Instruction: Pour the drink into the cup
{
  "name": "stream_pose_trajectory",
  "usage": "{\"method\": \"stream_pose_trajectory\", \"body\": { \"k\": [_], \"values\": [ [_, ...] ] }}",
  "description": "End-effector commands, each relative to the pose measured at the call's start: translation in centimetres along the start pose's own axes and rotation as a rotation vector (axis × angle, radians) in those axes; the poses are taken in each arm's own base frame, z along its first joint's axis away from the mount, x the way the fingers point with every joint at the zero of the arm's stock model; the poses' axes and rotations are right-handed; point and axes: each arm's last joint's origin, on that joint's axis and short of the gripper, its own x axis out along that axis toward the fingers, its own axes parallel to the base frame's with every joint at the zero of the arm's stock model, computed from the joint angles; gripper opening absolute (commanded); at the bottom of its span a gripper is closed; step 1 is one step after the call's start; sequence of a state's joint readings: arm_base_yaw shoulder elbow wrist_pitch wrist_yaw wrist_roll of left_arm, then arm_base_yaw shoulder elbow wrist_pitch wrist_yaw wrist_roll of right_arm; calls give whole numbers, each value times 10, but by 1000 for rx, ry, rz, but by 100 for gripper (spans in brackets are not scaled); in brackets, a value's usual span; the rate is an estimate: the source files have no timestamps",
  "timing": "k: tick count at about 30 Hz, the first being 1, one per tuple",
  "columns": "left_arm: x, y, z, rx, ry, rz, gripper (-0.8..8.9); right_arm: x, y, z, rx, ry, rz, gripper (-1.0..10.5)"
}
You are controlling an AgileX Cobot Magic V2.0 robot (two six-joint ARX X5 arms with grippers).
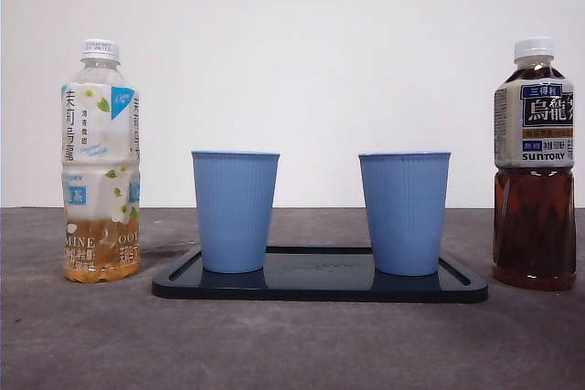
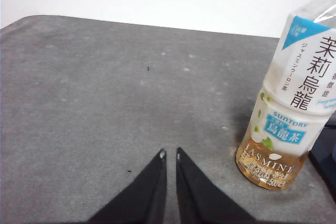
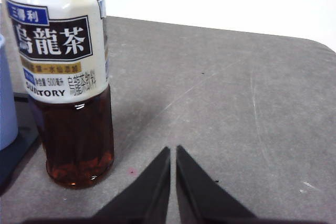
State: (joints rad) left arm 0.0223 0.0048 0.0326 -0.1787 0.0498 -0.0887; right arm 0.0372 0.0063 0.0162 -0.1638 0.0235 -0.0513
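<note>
1. The cups' insides cannot be seen in the front view; its level camera shows only the ribbed outer walls of the 2 blue cups (image 1: 235,212) on the dark tray (image 1: 320,288).
2. The left wrist view's edge cuts off the jasmine tea bottle (image 2: 286,114) above its label, and the tray beside it shows only as a dark sliver.
3. The right wrist view loses the oolong tea bottle (image 3: 65,82) above its shoulder; beside that bottle, 1 cup is a blue strip.
</note>
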Motion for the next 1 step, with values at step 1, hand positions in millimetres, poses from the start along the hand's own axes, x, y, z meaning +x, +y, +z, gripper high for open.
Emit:
{"method": "stream_pose_trajectory", "body": {
  "k": [1],
  "values": [
    [2,1,-6,-4,24,4,28,0,0,0,12,-8,-6,15]
  ]
}}
